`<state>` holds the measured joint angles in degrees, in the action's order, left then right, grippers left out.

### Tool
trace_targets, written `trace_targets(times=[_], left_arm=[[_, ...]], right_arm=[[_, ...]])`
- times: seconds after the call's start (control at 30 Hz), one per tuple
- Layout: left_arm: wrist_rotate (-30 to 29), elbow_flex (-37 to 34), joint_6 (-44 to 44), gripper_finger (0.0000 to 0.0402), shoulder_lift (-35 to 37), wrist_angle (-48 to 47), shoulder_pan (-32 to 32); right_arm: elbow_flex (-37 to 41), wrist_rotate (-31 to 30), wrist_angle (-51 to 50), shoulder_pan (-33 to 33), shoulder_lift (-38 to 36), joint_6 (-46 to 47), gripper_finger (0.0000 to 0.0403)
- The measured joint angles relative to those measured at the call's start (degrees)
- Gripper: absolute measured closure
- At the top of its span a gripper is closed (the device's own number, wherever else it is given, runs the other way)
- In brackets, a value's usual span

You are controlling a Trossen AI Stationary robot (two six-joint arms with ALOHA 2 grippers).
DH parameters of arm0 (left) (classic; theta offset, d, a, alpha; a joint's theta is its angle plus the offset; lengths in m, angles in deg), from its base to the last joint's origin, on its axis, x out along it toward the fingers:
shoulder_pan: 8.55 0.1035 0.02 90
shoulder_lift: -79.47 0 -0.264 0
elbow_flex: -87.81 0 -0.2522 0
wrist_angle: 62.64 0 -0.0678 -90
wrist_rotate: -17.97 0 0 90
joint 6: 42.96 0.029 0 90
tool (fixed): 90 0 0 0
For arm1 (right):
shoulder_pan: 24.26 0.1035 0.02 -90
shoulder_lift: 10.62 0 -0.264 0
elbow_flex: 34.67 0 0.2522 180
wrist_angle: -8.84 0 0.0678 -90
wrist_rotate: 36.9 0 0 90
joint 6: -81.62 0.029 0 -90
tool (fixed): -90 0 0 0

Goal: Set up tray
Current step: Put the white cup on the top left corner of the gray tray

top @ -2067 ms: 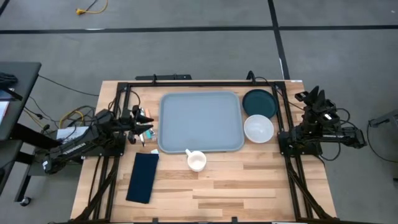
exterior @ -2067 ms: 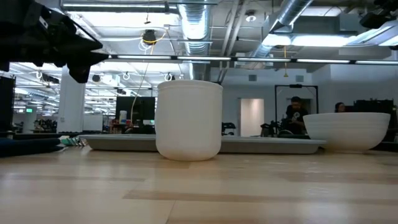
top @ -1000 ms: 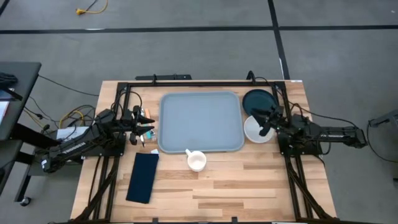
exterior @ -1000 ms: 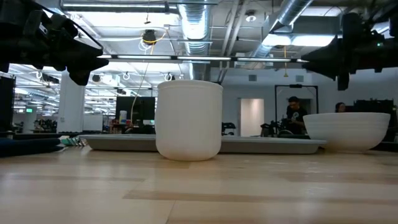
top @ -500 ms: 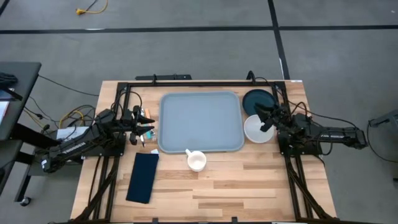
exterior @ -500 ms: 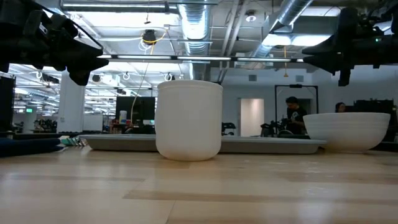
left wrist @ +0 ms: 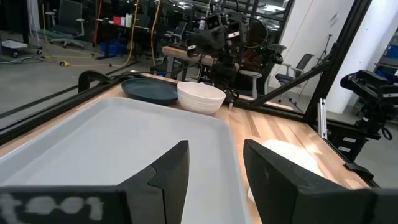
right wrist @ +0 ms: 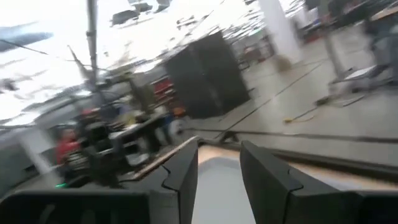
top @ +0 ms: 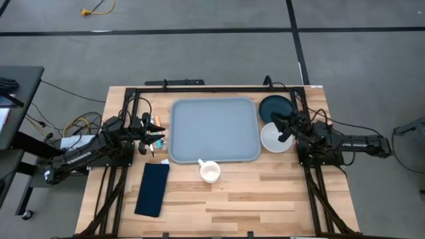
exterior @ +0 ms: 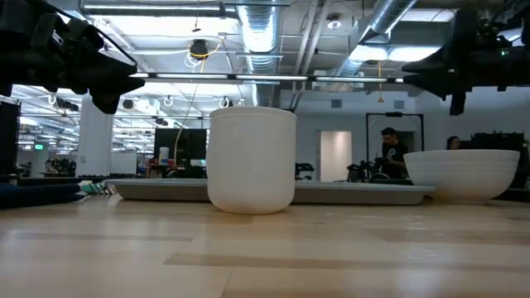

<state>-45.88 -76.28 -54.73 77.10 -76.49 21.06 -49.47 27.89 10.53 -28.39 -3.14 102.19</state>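
Observation:
The grey-blue tray (top: 212, 129) lies flat on the wooden table, toward its far side, with nothing on it. At the tray's left edge my left gripper (top: 158, 137) hovers level and open, its fingers (left wrist: 214, 180) bare above the tray's surface (left wrist: 118, 146). My right gripper (top: 277, 125) hangs open above the white bowl (top: 275, 137), pointing toward the tray; its wrist view is blurred, but the gap (right wrist: 217, 174) holds nothing.
A dark teal plate (top: 277, 109) and the white bowl sit right of the tray. A white cup (top: 210, 172) stands at the tray's near edge, and a navy napkin (top: 152, 189) lies at the near left. Bare wood fills the near half. People show far off in the room behind.
My right gripper has swung from pointing at the table's far edge, out at the right side, round toward the left until it hangs over the bowl, then tipped slightly upward. Nothing on the table has moved.

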Motion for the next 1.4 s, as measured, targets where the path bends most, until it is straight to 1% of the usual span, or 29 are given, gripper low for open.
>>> trace_targets(times=[0.07,0.2,0.27,0.4,0.53,0.67,0.77,0.87,0.97,1.13,1.27,1.33,1.4], left_arm=[[0.0,0.0,0.0,0.026,0.0,0.0,-0.01],[0.0,0.0,0.0,0.026,0.0,0.0,-0.02],[0.0,0.0,0.0,0.026,0.0,0.0,-0.02],[0.0,0.0,0.0,0.026,0.0,-0.01,-0.02],[0.0,0.0,-0.01,0.026,0.01,-0.02,0.0],[0.0,-0.02,0.0,0.026,0.0,-0.02,-0.01],[0.0,-0.02,0.0,0.026,0.01,-0.02,-0.02],[0.0,-0.02,-0.01,0.026,0.01,-0.02,-0.01],[0.0,-0.02,0.0,0.026,0.02,-0.02,-0.01],[0.0,-0.02,-0.02,0.026,0.02,-0.02,0.0],[0.0,-0.02,-0.02,0.026,0.02,-0.02,-0.01],[0.0,-0.02,-0.01,0.026,0.02,-0.02,0.0],[0.01,-0.02,-0.01,0.026,0.02,-0.02,0.0]], right_arm=[[0.0,4.2,0.37,0.99,0.01,0.76,0.029],[0.0,15.5,2.6,3.41,0.0,-0.6,0.029],[0.0,18.77,4.01,5.04,0.0,-2.8,0.029],[0.0,19.6,5.65,9.21,0.0,-7.97,0.029],[0.0,19.73,6.95,14.24,1.42,-10.54,0.029],[0.0,19.73,10.5,20.19,5.28,-11.04,0.029],[-0.01,19.7,16.19,24.84,9.74,-13.38,0.029],[-2.01,17.34,18.22,28.91,14.56,-16.66,0.029],[-6.05,10.26,16.52,32.02,20.22,-18.81,0.029],[-13.93,-2.36,9.0,35.12,32.26,-18.85,0.029],[-21.32,-8.89,5.21,35.58,43.01,-16.88,0.029],[-26.55,-11.28,-0.04,34.92,48.5,-13.53,0.029],[-32.49,-12.09,-9.0,33.7,53.41,-9.36,0.029]])
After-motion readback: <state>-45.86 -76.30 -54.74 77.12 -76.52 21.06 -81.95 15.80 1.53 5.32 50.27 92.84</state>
